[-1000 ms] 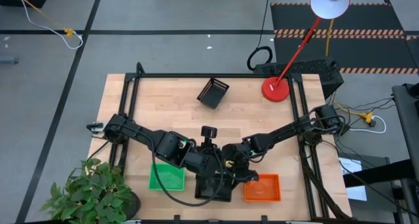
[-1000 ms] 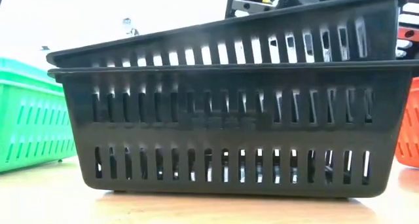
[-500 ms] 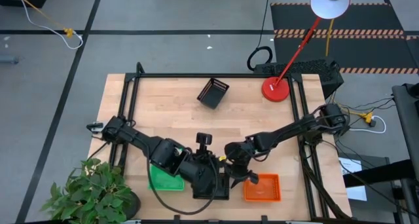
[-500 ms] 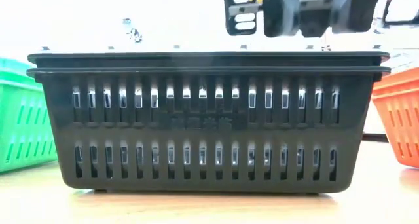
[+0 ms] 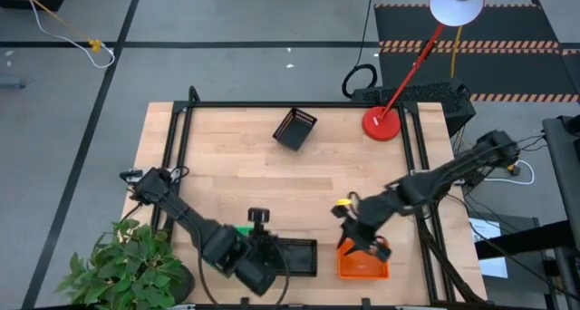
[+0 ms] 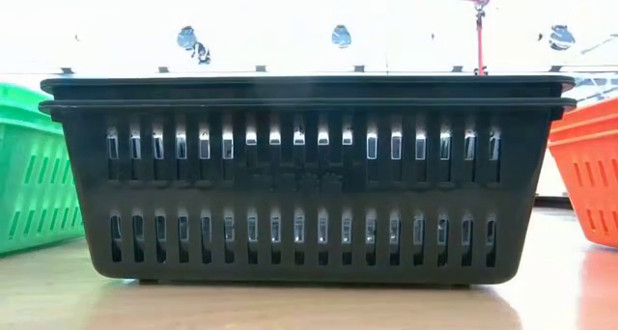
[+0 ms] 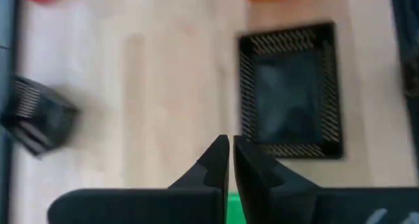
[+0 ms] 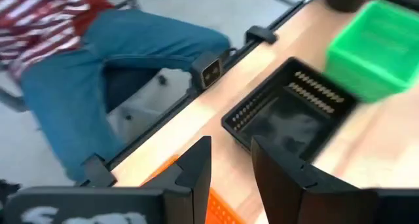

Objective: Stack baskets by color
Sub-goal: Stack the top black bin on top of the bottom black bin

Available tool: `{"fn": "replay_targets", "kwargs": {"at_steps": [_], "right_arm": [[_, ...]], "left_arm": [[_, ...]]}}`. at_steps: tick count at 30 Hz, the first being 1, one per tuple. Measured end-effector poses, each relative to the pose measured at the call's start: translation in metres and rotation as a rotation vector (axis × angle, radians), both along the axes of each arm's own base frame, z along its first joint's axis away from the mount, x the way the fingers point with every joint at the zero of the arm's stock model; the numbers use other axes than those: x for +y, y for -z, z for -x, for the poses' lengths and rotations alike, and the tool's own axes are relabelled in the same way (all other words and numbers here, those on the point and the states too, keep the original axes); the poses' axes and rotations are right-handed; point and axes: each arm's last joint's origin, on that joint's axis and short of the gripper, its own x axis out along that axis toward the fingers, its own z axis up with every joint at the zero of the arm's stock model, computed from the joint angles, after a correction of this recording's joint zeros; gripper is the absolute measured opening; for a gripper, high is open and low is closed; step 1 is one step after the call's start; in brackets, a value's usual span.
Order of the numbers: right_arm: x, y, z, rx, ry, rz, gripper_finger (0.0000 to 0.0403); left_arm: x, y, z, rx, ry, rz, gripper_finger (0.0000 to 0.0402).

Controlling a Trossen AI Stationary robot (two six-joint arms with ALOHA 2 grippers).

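Note:
Two black baskets [image 6: 304,176] sit nested and level near the table's front edge [image 5: 297,256]. A green basket [image 6: 34,176] stands to their left and an orange basket [image 5: 364,266] to their right. A third black basket [image 5: 294,129] lies tipped on its side at the far middle. My left gripper [image 7: 230,152] is shut and hovers over the green basket's edge [image 7: 233,207], left of the black stack [image 7: 291,93]. My right gripper [image 8: 230,160] is open and raised above the orange basket [image 8: 216,207], holding nothing.
A red lamp base [image 5: 382,122] stands at the far right with its arm reaching up. A potted plant [image 5: 122,265] is at the near left corner. A person in jeans [image 8: 98,73] sits beyond the table's near edge. Bare wood [image 5: 227,165] lies across the middle.
The upper black basket, tilted a second ago, has settled level into the lower one. Both grippers have drawn away from the stack: my left toward the table's near left, over the green basket, and my right up and toward the right, over the orange basket.

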Motion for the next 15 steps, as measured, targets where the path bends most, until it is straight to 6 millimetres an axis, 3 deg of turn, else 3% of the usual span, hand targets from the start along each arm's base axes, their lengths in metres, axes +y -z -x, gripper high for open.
{"fn": "replay_targets", "kwargs": {"at_steps": [9, 15], "right_arm": [[0.006, -0.04, 0.044, -0.205, 0.099, 0.048, 0.0102], [0.001, -0.028, 0.05, -0.273, 0.179, 0.154, 0.0102]], "left_arm": [[-0.021, 0.049, 0.016, 0.127, -0.033, 0.024, 0.0026], [-0.011, 0.078, 0.007, 0.114, -0.01, -0.051, 0.0026]]}}
